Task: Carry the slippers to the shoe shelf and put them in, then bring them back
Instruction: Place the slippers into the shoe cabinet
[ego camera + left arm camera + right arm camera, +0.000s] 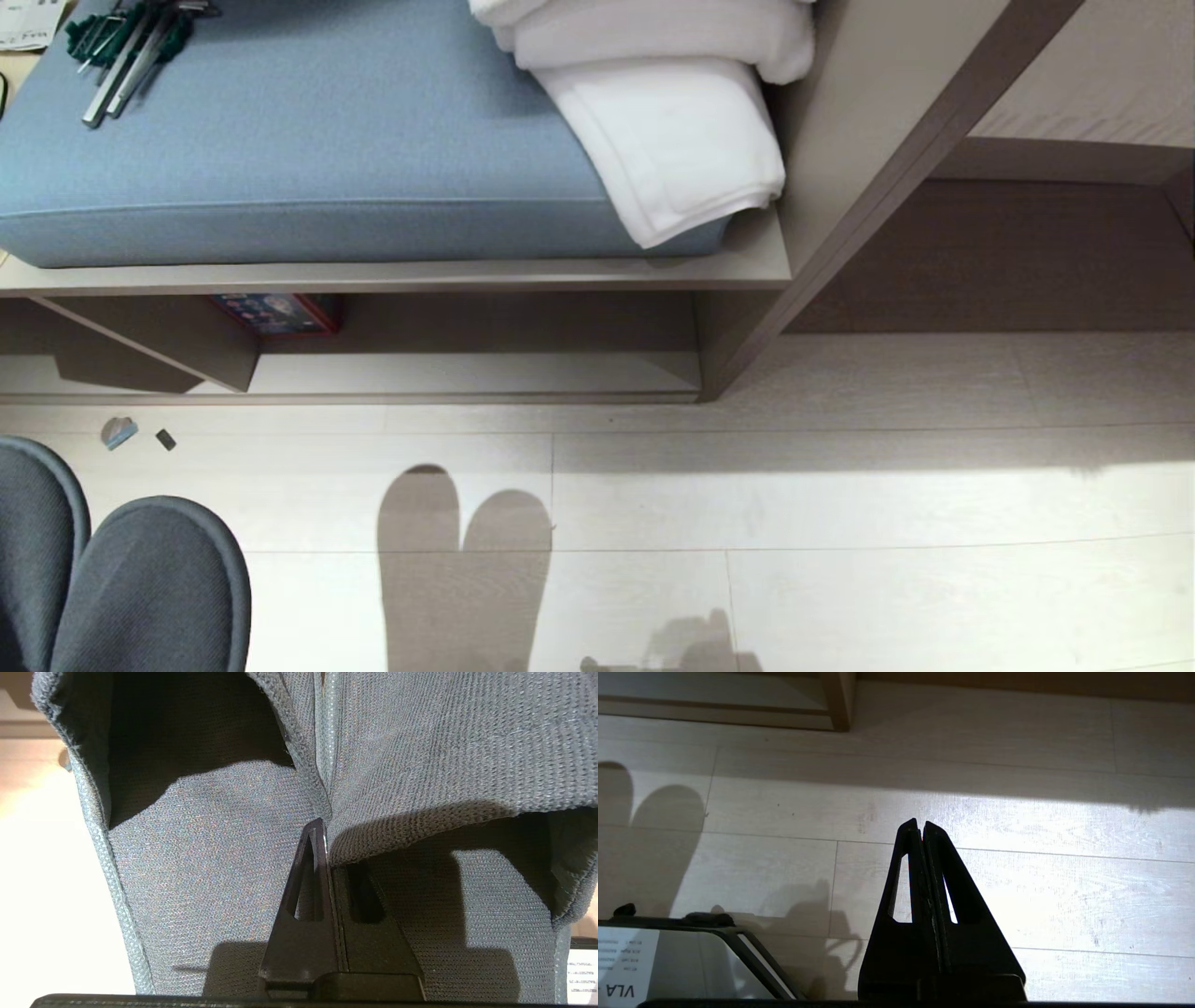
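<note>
Landmark: shoe shelf (467, 373), a low taupe cubby under the seat board, open toward the floor.
Slippers (121, 579): dark blue-grey pair, toes side by side, held up over the floor in front of the shoe shelf's left end, not inside it.
Left gripper (327, 830): jaws pinched tight on the slippers' inner edges where the two meet; fabric hangs either side.
Right gripper (920, 828): jaws pressed together, holding nothing, over bare floor in front of the shelf.
Floor (840, 523): pale planks; the slippers' shadow lies in front of the shelf's middle.
Red-edged box or book: beside the divider inside the shelf.
Blue cushion (280, 140): on the board above the shelf.
White towels (667, 112): folded, draped over the cushion's right end.
Metal tools (126, 47): on the cushion's far left corner.
Small scraps (135, 434): on the floor just before the shelf's left end.
</note>
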